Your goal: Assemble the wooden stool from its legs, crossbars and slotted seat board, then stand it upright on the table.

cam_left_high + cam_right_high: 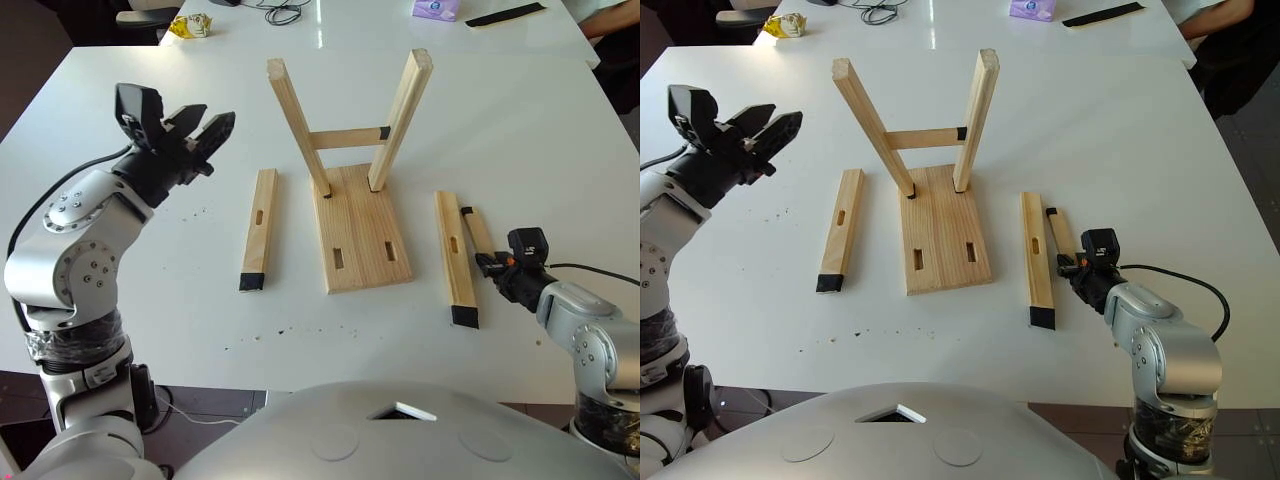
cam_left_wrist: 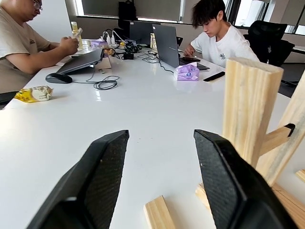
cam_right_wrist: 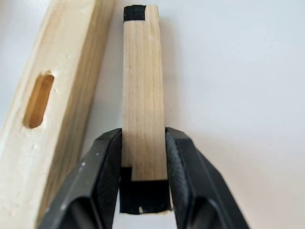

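**Desk:** What's on the head camera?

**Me:** Mid-frame, the seat board [image 1: 360,235] lies flat on the table [image 1: 540,130]. Two standing legs [image 1: 402,115] are set in its far slots, and a fitted crossbar [image 1: 345,138] joins them. The left loose leg [image 1: 258,230] lies left of centre and the right loose leg [image 1: 455,258] lies right of centre. At lower right, my right gripper [image 1: 492,265] meets the near end of the loose crossbar [image 1: 476,230]. My left gripper [image 1: 195,135] hovers at upper left.

**Desk:** Left wrist?

**Me:** The jaws are partly open with nothing between them. One of the standing legs rises just beyond.

**Desk:** Right wrist?

**Me:** The fingers are clamped on the sides of the loose crossbar near its black-tipped end. The right loose leg lies just beside it.

**Desk:** What could go wrong?

**Me:** I'm holding the bar near one end, so I think it could pivot or slip when I lift. It could also drag against the right loose leg. The half-built frame looks top-heavy, so a careless sweep of my left arm could topple it.
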You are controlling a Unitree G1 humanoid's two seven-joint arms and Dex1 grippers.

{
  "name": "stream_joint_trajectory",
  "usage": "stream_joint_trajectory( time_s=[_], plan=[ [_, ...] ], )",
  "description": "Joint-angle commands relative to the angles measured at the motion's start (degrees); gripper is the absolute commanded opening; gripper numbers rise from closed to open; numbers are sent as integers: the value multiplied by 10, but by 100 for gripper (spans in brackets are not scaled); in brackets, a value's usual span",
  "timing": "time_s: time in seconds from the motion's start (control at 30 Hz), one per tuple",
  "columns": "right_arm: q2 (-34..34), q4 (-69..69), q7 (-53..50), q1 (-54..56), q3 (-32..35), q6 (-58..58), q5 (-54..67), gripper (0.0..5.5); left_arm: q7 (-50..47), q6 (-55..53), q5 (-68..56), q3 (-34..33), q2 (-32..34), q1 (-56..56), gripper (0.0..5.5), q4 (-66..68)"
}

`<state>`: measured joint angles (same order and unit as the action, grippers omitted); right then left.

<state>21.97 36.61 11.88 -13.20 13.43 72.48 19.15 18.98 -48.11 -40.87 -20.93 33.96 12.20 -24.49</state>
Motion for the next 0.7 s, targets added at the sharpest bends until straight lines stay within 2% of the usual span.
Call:
stream_joint_trajectory(
  time_s=[0.03, 0.27, 0.37, 0.43, 0.57, 0.7],
  plan=[
    [10, -44, 0, 5, 14, 11, -7, 130, 19, 10, 4, -31, 35, 22, 256, 30],
    [46, -30, 57, 102, 112, -56, 45, 130, 42, -52, -84, -81, 82, 98, 256, 55],
    [67, -30, 123, 181, 176, -81, 128, 130, 150, -104, -249, -101, 109, 59, 256, -33],
    [83, -26, 162, 220, 206, -72, 195, 130, 187, -116, -332, -109, 115, 42, 256, -67],
    [139, -31, 258, 271, 252, -20, 394, 130, 173, -111, -441, -74, 106, 78, 256, -44],
    [179, -56, 301, 300, 239, -6, 548, 130, 133, -93, -505, -2, 65, 148, 256, 5]
  ],
)
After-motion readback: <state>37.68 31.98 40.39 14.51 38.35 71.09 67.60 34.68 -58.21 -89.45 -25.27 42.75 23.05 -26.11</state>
